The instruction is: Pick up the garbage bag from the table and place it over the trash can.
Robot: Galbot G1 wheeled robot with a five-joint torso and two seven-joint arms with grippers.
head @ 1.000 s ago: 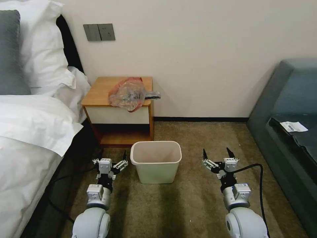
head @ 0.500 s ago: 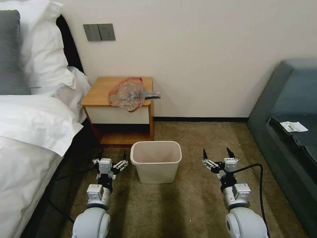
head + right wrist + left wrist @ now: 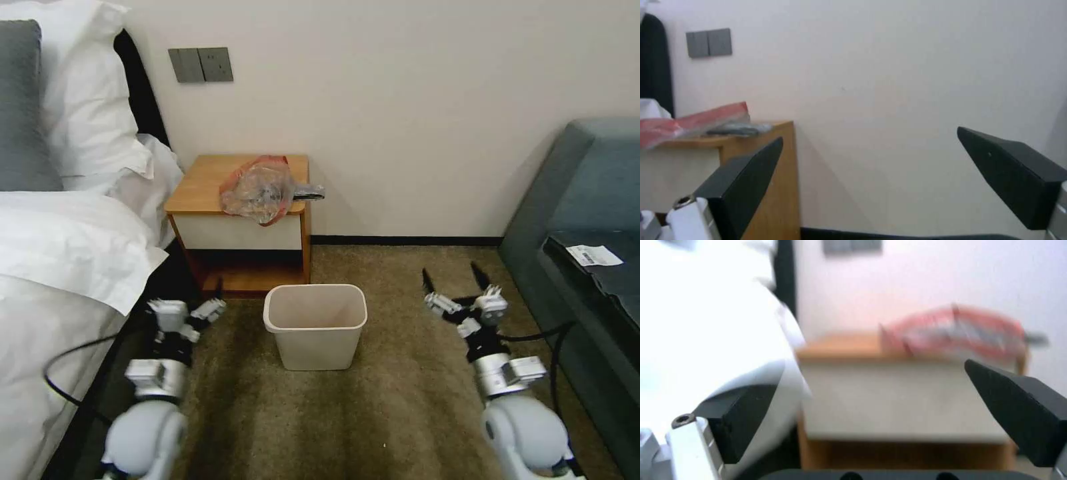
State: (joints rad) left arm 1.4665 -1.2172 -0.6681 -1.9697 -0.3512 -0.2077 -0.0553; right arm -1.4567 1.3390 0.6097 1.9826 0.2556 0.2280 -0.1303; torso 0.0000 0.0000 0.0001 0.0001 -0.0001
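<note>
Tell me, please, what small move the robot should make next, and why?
Probably raise the left gripper toward the garbage bag. The bag lies crumpled on the nightstand, drooping over its front edge, untouched. Both grippers hang low beside the trash can, jaws open; the right gripper is farther from the bag. The can has no liner.

1. The left gripper has black wedge-shaped fingers on silver-white metal links, one link showing a dark socket screw.
2. Behind it sit a silver cylindrical wrist and a rounded pale-grey arm shell, with a black cable looping away.
3. The right gripper is built alike, with its own black cable behind.
</note>
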